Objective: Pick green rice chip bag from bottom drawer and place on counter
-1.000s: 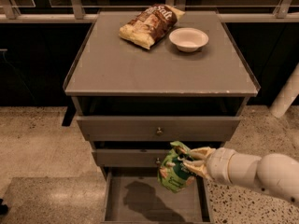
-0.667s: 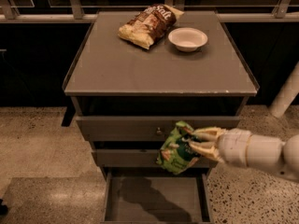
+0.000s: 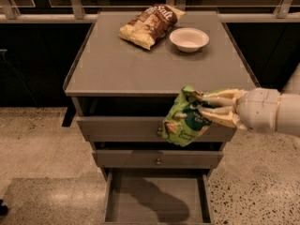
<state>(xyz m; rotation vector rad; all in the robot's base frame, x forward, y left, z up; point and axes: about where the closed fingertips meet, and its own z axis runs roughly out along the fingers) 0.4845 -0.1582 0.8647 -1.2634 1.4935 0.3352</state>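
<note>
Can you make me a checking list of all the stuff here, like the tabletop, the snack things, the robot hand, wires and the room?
Surface: counter, grey and flat, front edge worn.
Job's things: green rice chip bag in the air in front of the top drawer, not yet on the counter; bottom drawer pulled open.
Clutter: brown chip bag and white bowl at the counter's back.
Grippers: gripper at the cabinet's right front, shut on the bag.
Cables: nothing seen.
Surroundings: speckled floor; railing behind.

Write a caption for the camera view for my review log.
Gripper, shut on the green rice chip bag, holds it in front of the top drawer, above the open bottom drawer.
</note>
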